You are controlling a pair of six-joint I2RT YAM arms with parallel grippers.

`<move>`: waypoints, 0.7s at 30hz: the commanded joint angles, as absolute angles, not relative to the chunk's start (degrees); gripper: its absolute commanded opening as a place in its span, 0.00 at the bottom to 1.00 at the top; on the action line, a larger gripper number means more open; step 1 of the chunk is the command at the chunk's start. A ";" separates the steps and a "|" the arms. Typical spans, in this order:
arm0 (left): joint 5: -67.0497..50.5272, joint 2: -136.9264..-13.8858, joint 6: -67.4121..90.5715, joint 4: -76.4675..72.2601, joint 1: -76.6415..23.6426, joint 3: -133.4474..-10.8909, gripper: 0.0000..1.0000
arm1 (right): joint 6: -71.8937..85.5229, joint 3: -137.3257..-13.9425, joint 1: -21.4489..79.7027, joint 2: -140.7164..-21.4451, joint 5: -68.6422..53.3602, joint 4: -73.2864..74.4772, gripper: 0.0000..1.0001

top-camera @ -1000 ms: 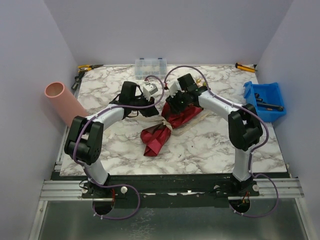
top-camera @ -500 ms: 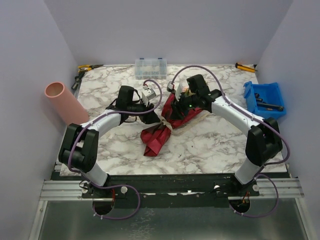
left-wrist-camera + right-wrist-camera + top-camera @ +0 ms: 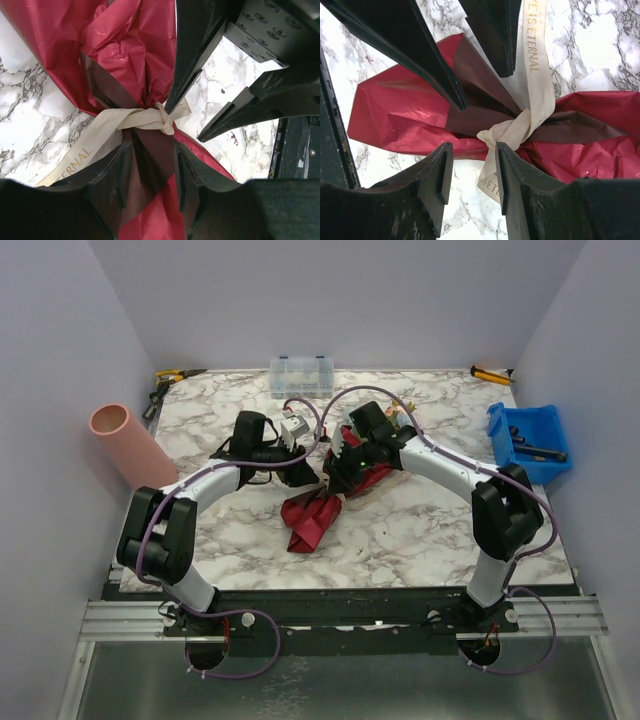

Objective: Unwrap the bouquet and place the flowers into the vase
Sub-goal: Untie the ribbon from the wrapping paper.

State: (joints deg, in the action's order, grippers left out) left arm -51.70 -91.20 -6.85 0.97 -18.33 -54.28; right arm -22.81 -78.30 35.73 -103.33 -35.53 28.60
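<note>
Twice confirmed, once per wrist camera: meeting point at the ribbon knot. Found the left gripper partly open, jaws straddling the dark neck of the wrap just below the knot, nothing pinched as far as can be told. Found the right gripper likewise partly open, facing in from the opposite side, tips just short of the knot, with a ribbon tail and bare marble showing in the gap; empty. Judged reason for the crowding: one side to steady the neck, the other to pull a ribbon end; cannot say which. Located the bouquet lying flat on the marble table, mid-surface, between the two wrists. Noted crinkled, glossy wrap, bright crimson where lit, near-brown where gathered at the neck; beige ribbon with gold lettering, one tight knot, tails trailing on the marble. Saw some flowers at the far end of the wrap; the rest presumably inside the sheet. Spotted the vase, a salmon-pink tube, upright at the table's left edge, well apart. Unwrapping not yet begun.
</note>
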 commanded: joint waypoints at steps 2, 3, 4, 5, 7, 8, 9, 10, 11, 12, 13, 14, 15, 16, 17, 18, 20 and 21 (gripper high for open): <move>-53.29 -92.82 -5.04 -2.27 -16.99 -53.79 0.44 | -22.87 -80.55 35.84 -106.22 -32.18 27.70 0.45; -53.41 -92.83 -4.86 -2.49 -16.83 -53.75 0.44 | -22.84 -80.65 35.85 -106.61 -31.81 27.60 0.44; -53.52 -92.87 -4.60 -2.67 -16.64 -53.67 0.44 | -22.83 -80.73 35.83 -106.82 -31.65 27.40 0.44; -53.55 -92.88 -4.37 -2.93 -16.46 -53.54 0.44 | -22.77 -80.76 35.85 -106.94 -31.71 27.19 0.43; -53.61 -92.93 -4.04 -3.28 -16.27 -53.27 0.44 | -22.85 -80.64 35.85 -107.13 -31.73 26.93 0.40; -53.69 -93.07 -3.95 -3.39 -16.22 -53.20 0.44 | -23.09 -80.55 35.86 -107.14 -31.73 26.94 0.36; -53.69 -93.16 -3.83 -3.49 -16.17 -53.17 0.44 | -23.20 -80.43 35.86 -107.06 -31.66 26.73 0.32; -53.69 -93.25 -3.73 -3.78 -16.16 -53.09 0.43 | -23.42 -80.26 35.82 -106.77 -31.56 26.60 0.29; -53.70 -93.32 -3.69 -3.95 -16.09 -53.00 0.42 | -23.59 -80.08 35.86 -106.51 -31.47 26.46 0.25; -53.68 -93.32 -3.61 -4.27 -16.08 -52.91 0.41 | -23.77 -80.15 35.84 -106.16 -31.66 26.52 0.19; -53.77 -93.45 -3.58 -4.58 -16.08 -52.83 0.40 | -23.97 -80.28 35.86 -105.81 -31.90 26.68 0.13; -53.95 -93.56 -3.52 -4.70 -16.07 -52.77 0.40 | -24.14 -80.48 35.85 -105.61 -32.12 26.92 0.07; -54.17 -93.67 -3.52 -4.89 -16.08 -52.74 0.38 | -24.27 -80.62 35.84 -105.37 -32.33 27.02 0.02; -54.38 -93.76 -3.43 -5.18 -16.08 -52.66 0.38 | -24.42 -80.75 35.85 -105.21 -32.47 27.07 0.01; -54.60 -93.84 -3.34 -5.55 -16.08 -52.62 0.37 | -24.60 -80.77 35.82 -105.08 -32.67 27.11 0.01; -54.86 -93.82 -3.26 -5.85 -16.08 -52.44 0.37 | -24.76 -80.80 35.86 -104.90 -32.86 26.98 0.01; -55.48 -93.86 -3.16 -6.86 -16.17 -52.06 0.37 | -24.83 -80.77 35.85 -104.61 -33.07 26.59 0.01; -55.92 -93.74 -3.21 -7.63 -16.17 -51.70 0.37 | -24.87 -80.77 35.84 -104.46 -33.14 26.39 0.00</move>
